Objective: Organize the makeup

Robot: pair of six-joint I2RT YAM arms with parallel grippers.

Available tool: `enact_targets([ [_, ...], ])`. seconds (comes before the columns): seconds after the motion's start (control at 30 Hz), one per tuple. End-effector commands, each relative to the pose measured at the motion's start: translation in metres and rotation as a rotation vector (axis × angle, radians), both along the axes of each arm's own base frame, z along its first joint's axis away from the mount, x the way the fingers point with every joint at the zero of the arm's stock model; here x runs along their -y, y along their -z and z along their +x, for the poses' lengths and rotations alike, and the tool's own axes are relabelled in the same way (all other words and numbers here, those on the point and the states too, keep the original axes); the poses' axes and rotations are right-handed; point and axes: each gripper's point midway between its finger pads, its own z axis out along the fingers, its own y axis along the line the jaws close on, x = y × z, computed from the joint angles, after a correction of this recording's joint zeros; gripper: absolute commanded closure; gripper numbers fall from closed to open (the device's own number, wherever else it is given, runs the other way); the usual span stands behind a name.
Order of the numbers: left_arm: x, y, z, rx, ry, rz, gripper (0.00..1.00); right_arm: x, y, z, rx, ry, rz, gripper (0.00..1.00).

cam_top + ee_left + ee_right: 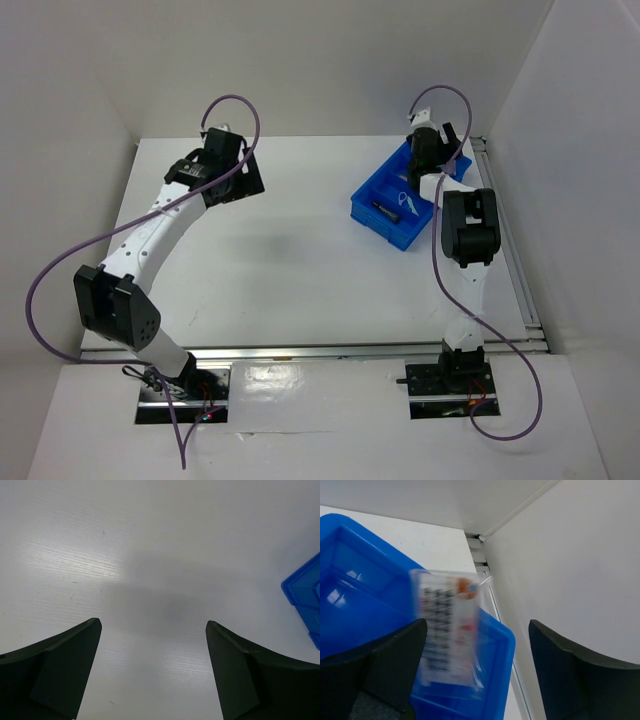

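The white red-printed sachet (449, 630) shows blurred in the right wrist view, upright over the blue bin (355, 585), beside my right gripper's left finger (395, 655). My right gripper (477, 625) is open wide; it hangs over the bin's far end (432, 150). In the top view the bin (362, 196) holds a slim black tube (384, 209) and a small pair of pale scissors. My left gripper (153, 622) is open and empty over bare table, at the far left (238, 176). The tan cylinder and the tiny black cube are out of view.
The bin's corner (305, 595) shows at the right edge of the left wrist view. A metal rail (512, 250) runs along the table's right side by the white wall (570, 555). White walls close in the table at the back and both sides.
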Motion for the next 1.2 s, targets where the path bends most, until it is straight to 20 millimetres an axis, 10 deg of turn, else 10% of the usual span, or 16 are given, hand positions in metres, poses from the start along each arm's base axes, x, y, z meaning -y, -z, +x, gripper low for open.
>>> enact_targets([
  [0.0,0.003,0.000,0.005,0.010,0.014,-0.011,0.00,0.000,-0.010,0.006,0.043,0.000,0.042,0.09],
  [0.4,0.006,-0.004,-0.001,0.019,0.065,-0.018,0.00,-0.056,-0.047,0.008,-0.027,0.002,0.410,0.00],
  [0.63,0.005,-0.010,-0.017,0.026,0.092,-0.031,0.00,-0.133,-0.078,-0.054,-0.142,-0.132,0.824,0.00],
  [0.83,0.019,-0.030,-0.030,0.084,0.214,-0.081,0.00,-0.164,-0.081,-0.148,-0.157,-0.125,0.923,0.00],
  [1.17,0.022,-0.037,-0.048,0.099,0.251,-0.118,0.00,-0.104,-0.103,-0.234,0.000,-0.024,0.919,0.00],
])
